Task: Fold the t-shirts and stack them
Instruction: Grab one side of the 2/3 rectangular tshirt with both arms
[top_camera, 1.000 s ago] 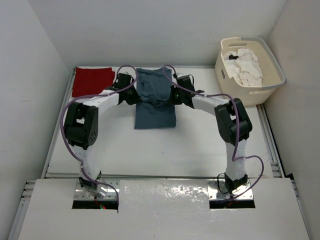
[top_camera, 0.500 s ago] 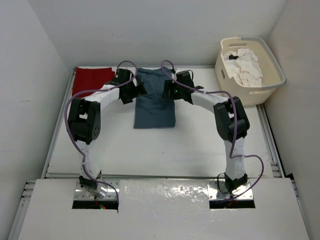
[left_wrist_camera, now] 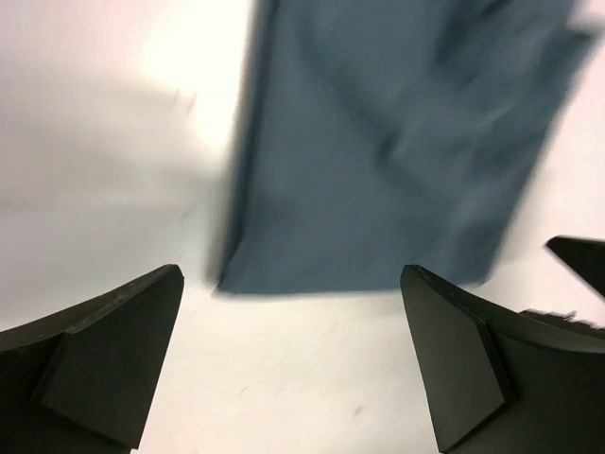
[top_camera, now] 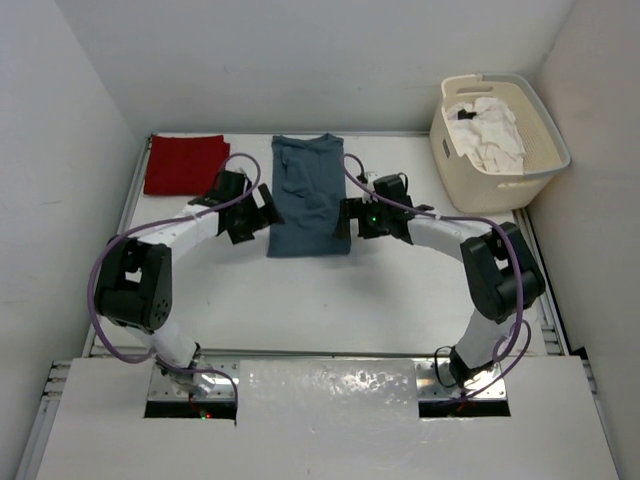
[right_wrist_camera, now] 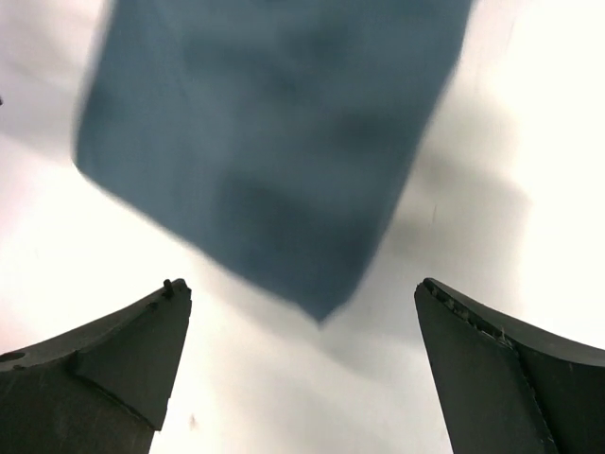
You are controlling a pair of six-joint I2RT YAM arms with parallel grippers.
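The left gripper (top_camera: 262, 214) and the right gripper (top_camera: 348, 217) both stand with their jaws spread wide and hold nothing. They sit on either side of the near end of the blue-grey shirt (top_camera: 308, 195): the left one just off its left edge, the right one just off its right edge, both pointing inwards at it. The wrist views are blurred, so the fingers probably hang just clear of the cloth, though that is not certain.

The shirt lies flat as a long narrow strip. Its long axis runs from the far edge of the table (top_camera: 300, 300) towards the near edge, with the collar at the far end and the hem between the grippers. Neither arm is nearer, so the next fold, likely hem towards collar, looks like a job for both.

The white table in front of the hem is smooth. The red shirt (top_camera: 185, 163) lies folded in the far left corner. The white shirt (top_camera: 487, 130) is crumpled in the basket (top_camera: 545, 170) by the far right corner.
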